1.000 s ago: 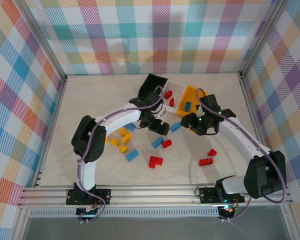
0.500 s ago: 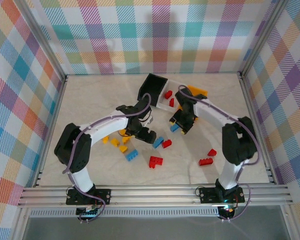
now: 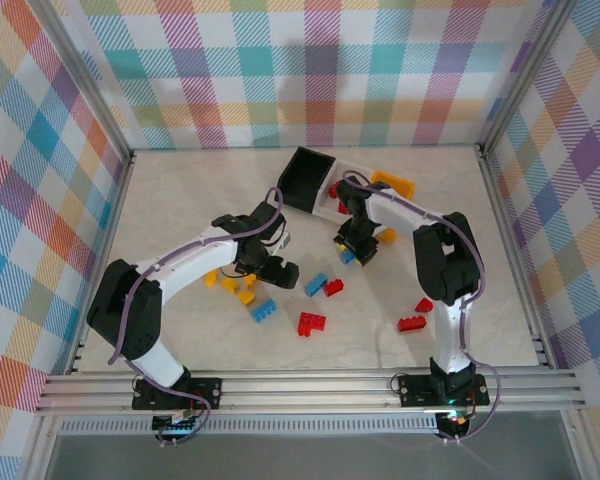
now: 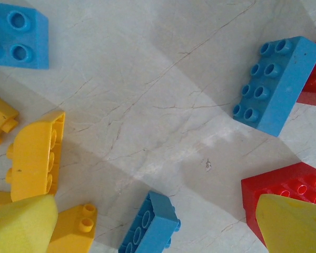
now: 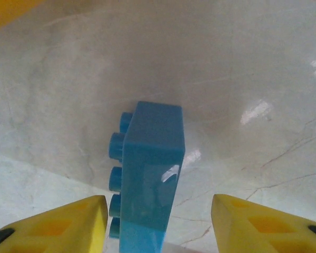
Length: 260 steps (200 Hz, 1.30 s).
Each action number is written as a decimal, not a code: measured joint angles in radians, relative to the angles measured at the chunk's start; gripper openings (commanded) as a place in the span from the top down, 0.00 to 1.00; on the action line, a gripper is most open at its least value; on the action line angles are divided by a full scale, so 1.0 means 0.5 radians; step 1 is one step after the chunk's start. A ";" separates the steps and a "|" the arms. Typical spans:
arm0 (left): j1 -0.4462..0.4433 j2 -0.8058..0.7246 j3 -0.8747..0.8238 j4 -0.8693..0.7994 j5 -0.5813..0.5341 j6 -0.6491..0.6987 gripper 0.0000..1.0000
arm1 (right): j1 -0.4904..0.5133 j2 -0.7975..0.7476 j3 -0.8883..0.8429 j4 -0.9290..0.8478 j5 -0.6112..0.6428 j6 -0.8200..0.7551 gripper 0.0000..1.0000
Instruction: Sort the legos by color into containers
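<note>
Hovered left hand (image 4: pixel 157 221), spread wide, over loose legos (image 4: pixel 34 153). Straddled tipped blue brick (image 5: pixel 150 174) with right hand (image 5: pixel 159 211), fingers apart, unclamped, presumably lined up for pickup.

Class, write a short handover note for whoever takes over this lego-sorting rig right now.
Left gripper: open, empty, over loose yellow bricks.
Right gripper: open, straddling a blue brick lying on its side on the table, not gripping.
Done: two red bricks sit in the white bin.
Left: that blue brick, plus the other loose legos, blue, red and yellow, near the arms.
</note>
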 measured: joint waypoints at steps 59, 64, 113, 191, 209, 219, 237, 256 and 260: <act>0.001 0.000 0.000 -0.003 0.001 0.017 0.03 | 0.000 0.031 0.026 0.021 0.018 -0.041 0.83; 0.001 0.000 0.000 -0.003 0.001 0.021 0.03 | 0.000 0.031 0.026 0.021 0.020 -0.049 0.83; -0.020 0.021 0.028 -0.015 0.020 0.062 0.04 | 0.013 -0.217 0.022 -0.035 0.092 -0.187 0.82; -0.163 0.278 0.233 0.000 0.106 0.074 0.09 | -0.255 -0.488 0.204 -0.081 0.146 -0.555 0.81; -0.169 0.298 0.250 -0.008 0.116 0.074 0.11 | -0.362 -0.420 0.211 -0.034 0.127 -0.624 0.81; -0.170 0.304 0.256 -0.006 0.122 0.074 0.12 | -0.421 -0.355 0.242 -0.019 0.113 -0.665 0.81; -0.172 0.313 0.256 -0.009 0.126 0.072 0.13 | -0.487 -0.201 0.349 0.002 0.089 -0.738 0.80; -0.172 0.314 0.256 -0.014 0.130 0.064 0.14 | -0.512 -0.061 0.463 0.013 0.064 -0.801 0.80; -0.172 0.314 0.256 -0.016 0.130 0.060 0.14 | -0.514 -0.034 0.483 0.017 0.056 -0.814 0.80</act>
